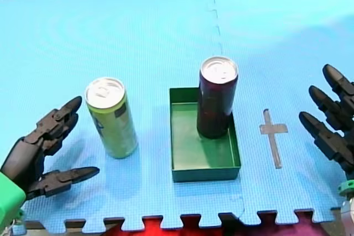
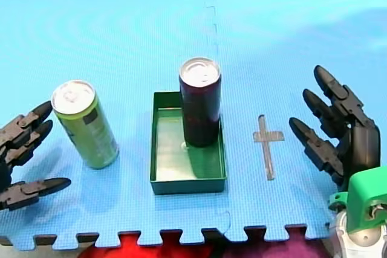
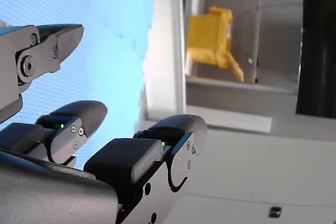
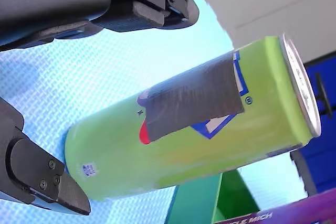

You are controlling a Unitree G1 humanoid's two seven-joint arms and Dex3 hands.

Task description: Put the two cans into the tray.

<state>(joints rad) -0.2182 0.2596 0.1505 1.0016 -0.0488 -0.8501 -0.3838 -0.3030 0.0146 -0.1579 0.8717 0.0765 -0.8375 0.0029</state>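
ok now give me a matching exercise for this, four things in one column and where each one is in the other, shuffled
1. green can
2. dark can
3. left hand
4. right hand

A. standing inside the tray
B. holding nothing, by the mat's right edge, past the tape cross
C. holding nothing, at the mat's left edge beside the green can
D. upright on the mat, left of the tray

Pairs: 1-D, 2-A, 3-C, 4-B

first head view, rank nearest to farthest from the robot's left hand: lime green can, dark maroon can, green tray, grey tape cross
From the left hand, at the front left:
1. Lime green can, upright just beside it.
2. Green rectangular tray, mid-mat.
3. Dark maroon can, standing in the tray's far right part.
4. Grey tape cross, right of the tray.
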